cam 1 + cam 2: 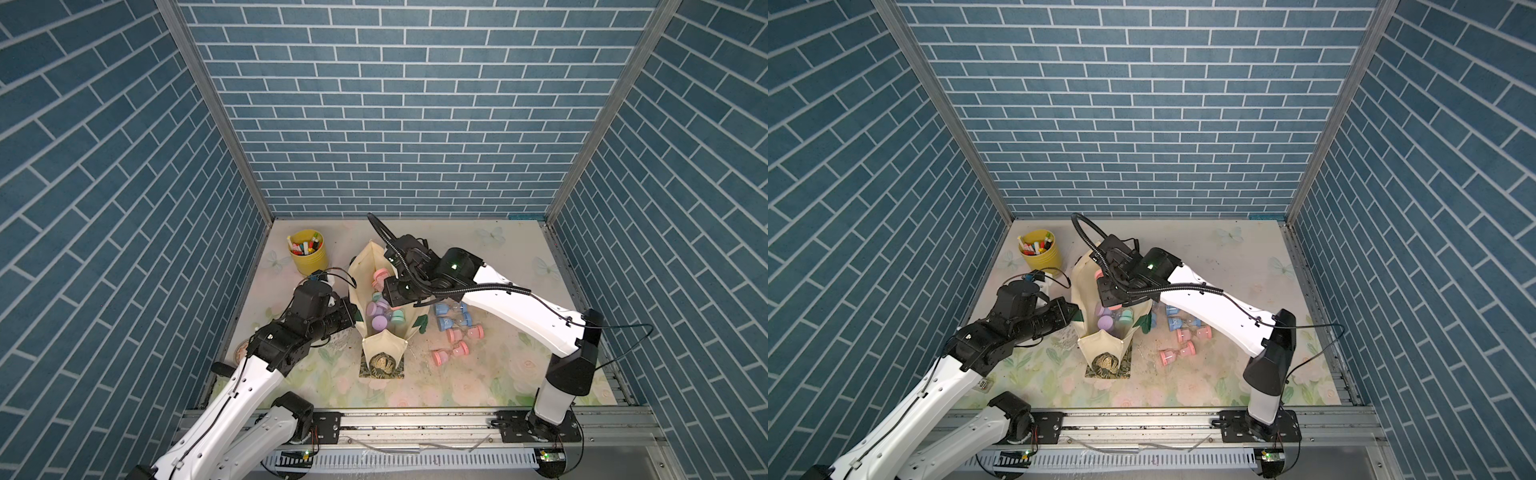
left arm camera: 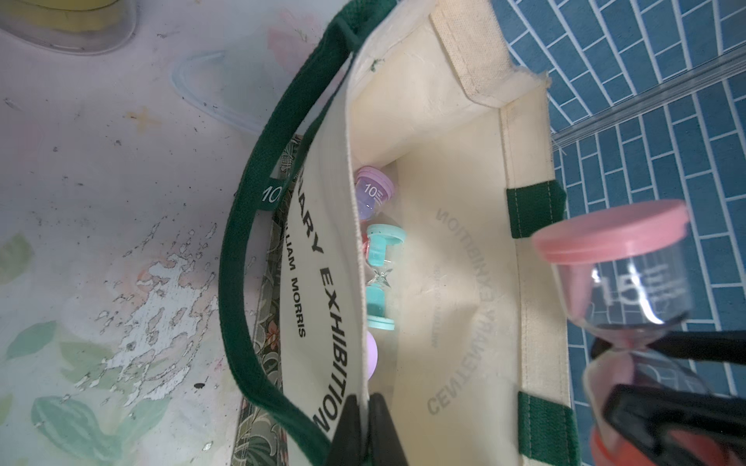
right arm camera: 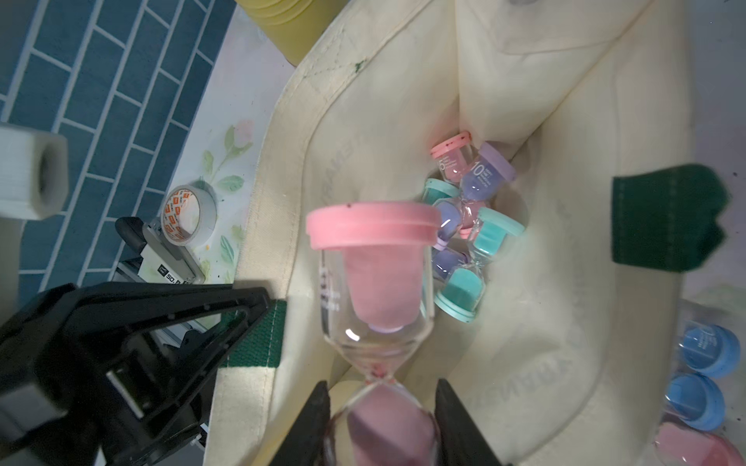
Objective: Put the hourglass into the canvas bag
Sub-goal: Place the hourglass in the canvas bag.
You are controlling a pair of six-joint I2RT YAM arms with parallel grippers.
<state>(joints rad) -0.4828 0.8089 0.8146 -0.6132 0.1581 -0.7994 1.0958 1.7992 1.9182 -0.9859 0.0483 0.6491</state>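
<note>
The floral table [image 1: 498, 374] has bare room past the hourglasses on the outer side of the right pincer, out to its aluminium edge rails.

The canvas bag [image 1: 384, 347] stands upright under the right pincer with its mouth open in a long narrow slot. The left pincer [image 2: 365, 399] is pressed together on the rim of the bag's near wall, just beside a green strap patch, and holds that edge outward. The far wall's rim stands free. The gap between the two rims is wider than the hourglass's cap.

The right pincer [image 3: 382, 387] is over the bag's mouth, pinching the hourglass [image 3: 373, 262] at the bulb nearest the wrist. The pink cap at its other end points away from the pincer, sideways toward the back of the table. In the left wrist view the hourglass [image 2: 617, 266] is beside the far rim and above it, not resting on anything.

Below it, on the bag's floor, lie the loose hourglasses [image 3: 468, 226], pink, purple and teal, bunched together with bare canvas around them.

Outside the bag, on the right pincer's outer side, blue and pink hourglasses [image 1: 453, 328] lie on the table near the bag's wall.

Past the left pincer stand a yellow pen cup [image 1: 308, 253] and a tape roll [image 3: 186, 216], both clear of the bag.
</note>
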